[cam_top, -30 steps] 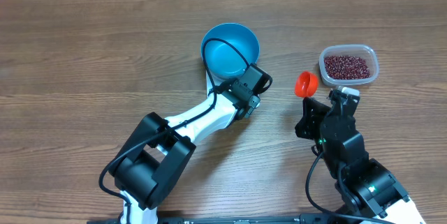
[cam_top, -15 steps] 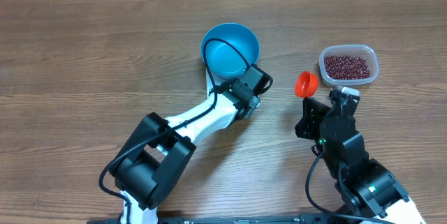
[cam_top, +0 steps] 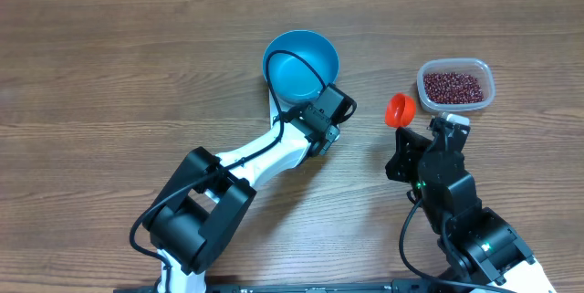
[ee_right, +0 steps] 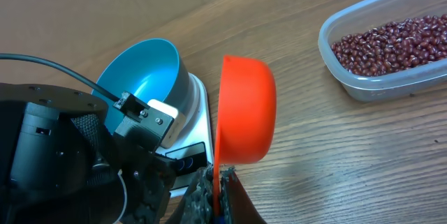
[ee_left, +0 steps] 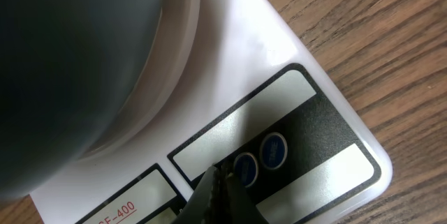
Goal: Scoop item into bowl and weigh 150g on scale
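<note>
Wood-grain table (cam_top: pixel 109 65), brown, grain running L-R. Clear plastic tub (cam_top: pixel 455 109), rect. w/ rounded corners, sat upright at rear R of the table. Orange scoop (cam_top: pixel 399 109) was just front-L of the tub, near but not touching it. In R wrist view the scoop stood tilted on edge above the tabletop, rounded back toward the tub, open side facing away.

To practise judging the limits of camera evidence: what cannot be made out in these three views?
Flat white square scale: overhead view, almost wholly under the deep bright blue bowl and the left arm.
Bowl's inside: left wrist view, too close, only a blurred dark mass.
Red model label: left wrist view, cut off by the bottom edge.
Orange plastic scoop: right wrist view, its hollow is turned away.
</note>
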